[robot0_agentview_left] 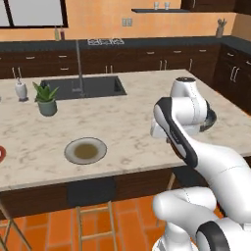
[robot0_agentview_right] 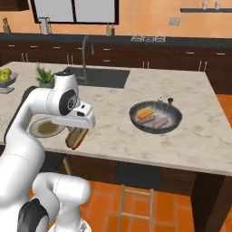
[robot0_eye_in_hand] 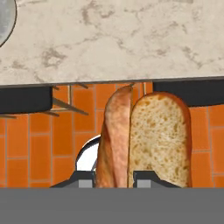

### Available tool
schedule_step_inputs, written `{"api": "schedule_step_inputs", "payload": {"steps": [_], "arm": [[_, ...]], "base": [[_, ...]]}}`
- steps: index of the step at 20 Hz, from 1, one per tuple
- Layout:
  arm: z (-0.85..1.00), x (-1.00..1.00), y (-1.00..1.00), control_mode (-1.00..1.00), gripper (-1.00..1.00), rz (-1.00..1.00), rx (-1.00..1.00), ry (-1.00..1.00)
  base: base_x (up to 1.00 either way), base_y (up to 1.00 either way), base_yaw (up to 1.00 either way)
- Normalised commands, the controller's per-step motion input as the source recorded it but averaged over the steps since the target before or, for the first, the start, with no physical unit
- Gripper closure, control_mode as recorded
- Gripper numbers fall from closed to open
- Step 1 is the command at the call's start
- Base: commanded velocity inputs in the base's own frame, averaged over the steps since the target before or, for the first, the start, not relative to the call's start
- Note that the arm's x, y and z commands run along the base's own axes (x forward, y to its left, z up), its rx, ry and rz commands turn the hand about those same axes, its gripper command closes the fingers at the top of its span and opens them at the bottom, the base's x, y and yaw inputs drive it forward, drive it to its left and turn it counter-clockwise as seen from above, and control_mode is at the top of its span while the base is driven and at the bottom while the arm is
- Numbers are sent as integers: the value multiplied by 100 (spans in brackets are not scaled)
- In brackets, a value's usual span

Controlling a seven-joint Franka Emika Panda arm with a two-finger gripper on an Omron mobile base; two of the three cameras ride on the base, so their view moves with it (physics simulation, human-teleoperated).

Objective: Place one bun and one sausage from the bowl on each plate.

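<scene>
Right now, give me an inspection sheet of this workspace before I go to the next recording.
Surface: marble island counter with a built-in sink.
Job's things: dark bowl holds a bun and sausages; grey-beige plate bare; red-rimmed plate at the picture's edge.
Clutter: potted plant, soap dispenser, apple bowl, salt and pepper shakers.
Gripper: gripper shut on a bun, beyond the counter's front edge, over the floor.
Cables: nothing seen.
Surroundings: dark cabinets, orange tiled floor, wooden stools.
</scene>
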Motion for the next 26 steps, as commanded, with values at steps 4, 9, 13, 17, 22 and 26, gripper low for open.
{"api": "schedule_step_inputs", "payload": {"steps": [4,9,13,17,22,26], "arm": [[0,0,0,100,100,0,0,0],[0,0,0,100,100,0,0,0],[0,0,0,100,100,0,0,0],[0,0,0,100,100,0,0,0],[-15,26,0,-100,100,0,0,0],[-59,100,0,-100,100,0,0,0]], "base": [[6,100,0],[24,99,0],[57,53,0],[63,-3,0],[36,-1,0],[0,0,0]]}}
